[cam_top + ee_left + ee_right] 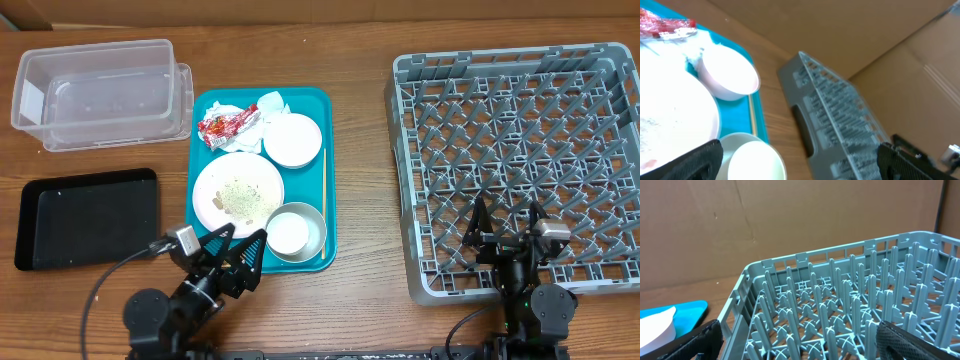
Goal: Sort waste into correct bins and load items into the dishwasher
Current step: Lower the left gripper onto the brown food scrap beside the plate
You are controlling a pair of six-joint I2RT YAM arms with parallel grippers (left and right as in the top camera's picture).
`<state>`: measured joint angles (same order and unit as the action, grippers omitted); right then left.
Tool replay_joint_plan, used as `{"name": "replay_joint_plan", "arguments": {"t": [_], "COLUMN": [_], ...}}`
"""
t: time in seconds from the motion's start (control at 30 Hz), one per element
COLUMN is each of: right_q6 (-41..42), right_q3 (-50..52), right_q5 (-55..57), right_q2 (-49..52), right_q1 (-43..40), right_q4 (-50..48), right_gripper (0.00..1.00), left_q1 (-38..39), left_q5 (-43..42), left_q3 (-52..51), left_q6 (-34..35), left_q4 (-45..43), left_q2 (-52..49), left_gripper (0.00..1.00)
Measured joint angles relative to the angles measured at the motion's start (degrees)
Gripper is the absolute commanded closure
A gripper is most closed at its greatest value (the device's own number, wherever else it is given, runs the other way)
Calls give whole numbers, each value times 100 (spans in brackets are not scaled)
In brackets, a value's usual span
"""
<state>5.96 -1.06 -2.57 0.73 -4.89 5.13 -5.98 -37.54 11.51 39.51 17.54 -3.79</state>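
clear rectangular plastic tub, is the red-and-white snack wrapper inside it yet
No, the red-and-white snack wrapper lies on the large teal serving tray, outside the clear rectangular plastic tub.

The grey dish rack (500, 62) sits flat on the right, empty, and on the left are the clear tub (100, 100), empty too, and the flat black tray (88, 217) just below it. Between them, on the teal tray (308, 100), lie a round white plate (212, 190) with rice and little brown bits (240, 197), a white bowl (292, 139) above it, and a steel-sided bowl (297, 232), white inside. A red-and-white wrapper (226, 123) and crumpled white napkins (268, 103) lie at the top, and a thin wooden chopstick (323, 185) lies along the right edge.
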Motion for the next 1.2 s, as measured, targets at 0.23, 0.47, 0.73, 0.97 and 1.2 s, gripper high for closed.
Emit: {"name": "replay_joint_plan", "arguments": {"t": [0.23,0.47,0.73,0.97,1.2], "right_q6": [0,2,0,2,2], "right_q3": [0,0,0,0,0], "right_q5": [-2,0,0,0,0], "right_q2": [-4,-9,-9,-9,-9], "right_q1": [0,0,0,0,0], "right_q4": [-4,-4,-4,-2,0], "right_gripper": [0,0,0,0,0], "left_q1": [2,0,2,2,0], "left_q5": [968,1488,1727,1947,2577], "left_q3": [2269,4664,5252,4658,4181], "left_q6": [-1458,-2535,-2776,-2793,-2124], "left_q4": [2286,4454,5628,5431,4878], "left_q2": [-1836,-4804,-6655,-7252,-7252], "left_gripper": [0,0,0,0,0]}}
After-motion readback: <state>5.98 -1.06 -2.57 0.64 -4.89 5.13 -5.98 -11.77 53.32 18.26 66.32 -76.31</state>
